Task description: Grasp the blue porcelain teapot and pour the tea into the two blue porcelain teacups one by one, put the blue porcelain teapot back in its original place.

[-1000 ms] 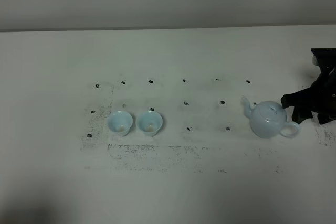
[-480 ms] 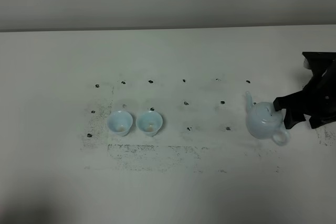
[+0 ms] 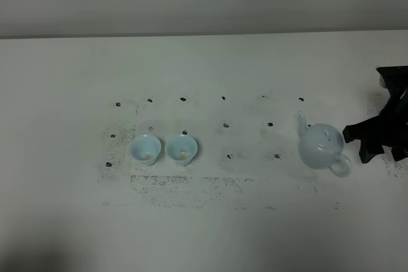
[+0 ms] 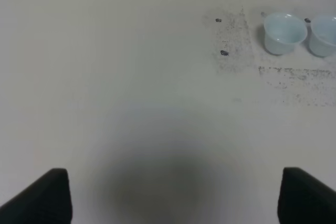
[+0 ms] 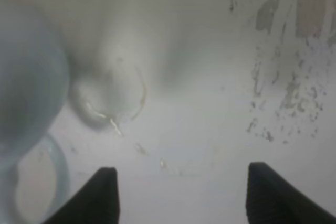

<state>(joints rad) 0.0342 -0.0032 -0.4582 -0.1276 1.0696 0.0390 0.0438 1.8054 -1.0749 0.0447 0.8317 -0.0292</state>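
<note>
Exterior high view: blue porcelain teapot [image 3: 320, 148] handle [image 3: 342, 166] faces the spread, empty right tool [image 3: 356, 145] just beside it; spout [image 3: 299, 121] points away.

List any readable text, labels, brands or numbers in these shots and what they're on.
None: no view shows a word, number or logo.
The blue teapot and both teacups are plain glaze as far as they show.
The table carries only black dots and speckled scuffs, no characters.
The right wrist view is too blurred to rule out fine print.
</note>
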